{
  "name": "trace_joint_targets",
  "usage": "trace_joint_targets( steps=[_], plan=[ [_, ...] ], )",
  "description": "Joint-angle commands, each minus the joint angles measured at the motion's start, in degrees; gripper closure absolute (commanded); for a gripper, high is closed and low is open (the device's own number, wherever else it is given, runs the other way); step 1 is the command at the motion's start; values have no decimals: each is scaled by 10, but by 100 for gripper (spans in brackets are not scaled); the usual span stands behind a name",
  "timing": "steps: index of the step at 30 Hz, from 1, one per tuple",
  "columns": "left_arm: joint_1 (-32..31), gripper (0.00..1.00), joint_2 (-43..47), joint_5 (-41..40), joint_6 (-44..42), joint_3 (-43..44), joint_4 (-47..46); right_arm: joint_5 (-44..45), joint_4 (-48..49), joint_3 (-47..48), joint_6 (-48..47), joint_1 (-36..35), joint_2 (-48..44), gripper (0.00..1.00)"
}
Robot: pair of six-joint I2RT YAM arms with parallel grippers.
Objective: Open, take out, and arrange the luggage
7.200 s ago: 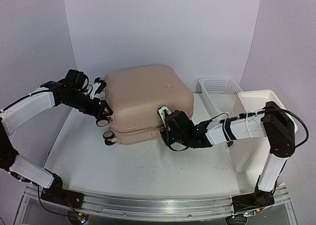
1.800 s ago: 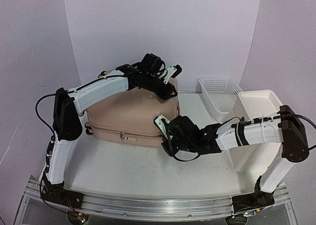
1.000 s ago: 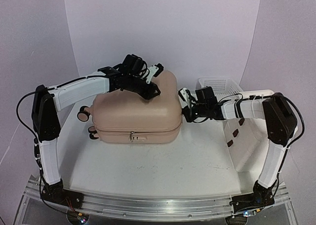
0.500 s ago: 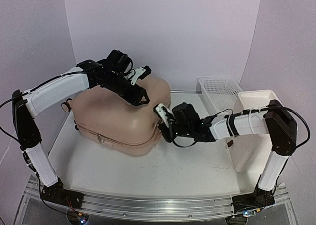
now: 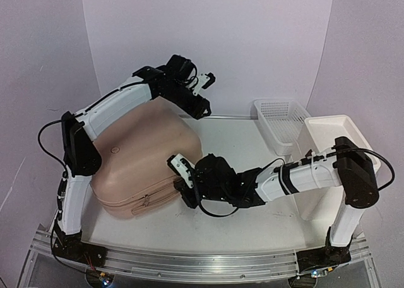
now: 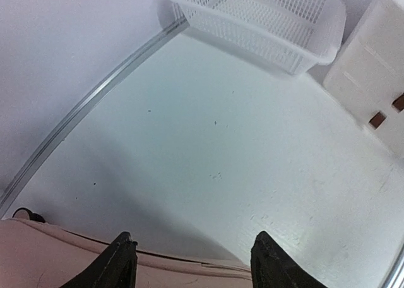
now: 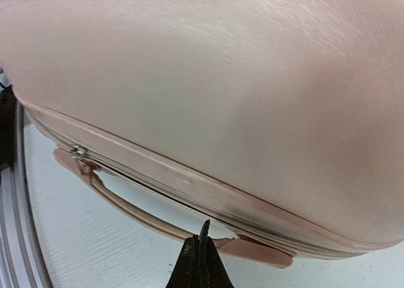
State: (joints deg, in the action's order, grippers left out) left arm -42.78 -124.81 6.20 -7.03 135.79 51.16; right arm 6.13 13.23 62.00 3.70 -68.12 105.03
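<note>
The pale pink luggage (image 5: 142, 155) lies flat on the left of the table, closed, with its zipper side facing the near edge. Its carry handle (image 7: 126, 206) and a metal zipper pull (image 7: 79, 151) show in the right wrist view. My right gripper (image 5: 183, 184) is shut, its tips (image 7: 202, 234) just in front of the right end of the handle, and a thin dark sliver stands between them. My left gripper (image 5: 201, 108) is open and empty, above the luggage's far right edge (image 6: 63, 263), fingers (image 6: 123, 259) spread.
A white mesh basket (image 5: 278, 117) stands at the back right, also in the left wrist view (image 6: 265, 16). A white drawer cabinet (image 5: 328, 149) stands to its right. A metal rail runs along the table's near edge.
The luggage has swung toward the near left. My right gripper moved left and nearer with its zipper side. My left gripper moved right and back, off the shell's top.
</note>
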Motion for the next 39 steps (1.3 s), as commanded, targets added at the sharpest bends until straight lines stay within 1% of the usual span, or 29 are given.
trace_joint_targets(
  steps=[1,4,6,8,9,10,12,13,15,17,18,20,22,24,25,26,29,31,35,37,39],
  plan=[
    [3,41,-41,-30,-15,15,42,65,-22,19,32,2,-5,100],
    [11,47,-42,-48,-1,-30,42,101,-39,9,51,3,-18,100],
    [21,51,-22,-51,12,-64,41,103,-40,-4,56,3,-26,100],
    [35,52,5,-46,28,-98,36,72,-27,-13,58,2,-28,100],
    [42,50,16,-28,31,-109,33,38,-19,-13,60,3,-26,100],
    [48,48,23,4,32,-115,33,-10,-6,-11,55,3,-18,96],
    [54,45,36,42,34,-123,33,-96,39,-5,64,2,4,79],
    [54,44,41,50,35,-126,33,-114,83,-7,87,2,15,69],
    [55,41,57,62,42,-135,33,-117,156,-16,140,-6,34,51],
    [56,36,81,70,46,-144,34,-92,221,-24,156,-27,53,35],
    [56,33,101,71,47,-148,34,-80,241,-22,159,-37,62,33],
    [57,30,138,64,51,-161,35,-54,255,0,163,-55,88,32],
    [61,26,178,56,57,-184,37,2,261,18,171,-75,112,33],
    [67,24,222,46,65,-230,35,62,264,35,168,-95,132,36],
    [68,24,246,40,65,-254,35,108,263,40,172,-104,138,35],
    [69,23,267,35,65,-278,34,134,263,42,182,-107,143,35],
    [69,23,317,17,89,-340,31,181,251,61,222,-113,157,39],
    [69,22,350,6,101,-384,22,237,224,83,255,-121,167,34],
    [69,21,415,-19,115,-459,-4,257,217,109,278,-129,184,37],
    [71,20,443,-31,115,-487,-10,283,188,124,292,-130,189,37],
    [73,19,460,-41,114,-509,-11,312,137,150,311,-130,198,43]
  ],
)
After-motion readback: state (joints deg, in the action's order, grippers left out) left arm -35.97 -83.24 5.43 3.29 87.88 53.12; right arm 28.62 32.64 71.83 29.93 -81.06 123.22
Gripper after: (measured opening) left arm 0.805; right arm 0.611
